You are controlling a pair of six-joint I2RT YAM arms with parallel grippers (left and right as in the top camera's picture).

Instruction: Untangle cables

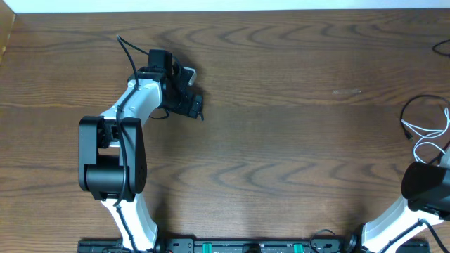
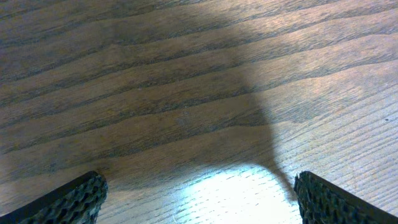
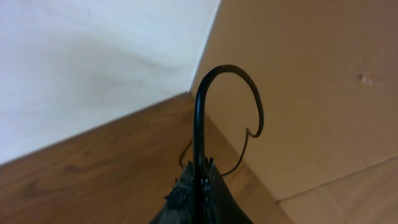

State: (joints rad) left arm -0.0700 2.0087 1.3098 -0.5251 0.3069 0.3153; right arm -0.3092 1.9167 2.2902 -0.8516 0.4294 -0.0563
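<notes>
Robot lab bench: wood-grain table (image 1: 281, 154), white wall (image 3: 74, 68), arm mounting rail (image 1: 239, 247).

Dark wood-grain table (image 1: 281, 140) with a bright glare patch (image 2: 230, 193) on it, plain white wall (image 3: 81, 62) behind, tan panel (image 3: 311, 81) meeting it at a corner.

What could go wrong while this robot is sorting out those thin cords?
1. The right gripper pinches a black cord only at its fingertips; a tug might let it slip out.
2. The left gripper hangs open over bare table, holding nothing, so one-handed pulling could tighten any knots.
3. The white cord lies at the overhead picture's right edge; it might get dragged out of sight.
</notes>
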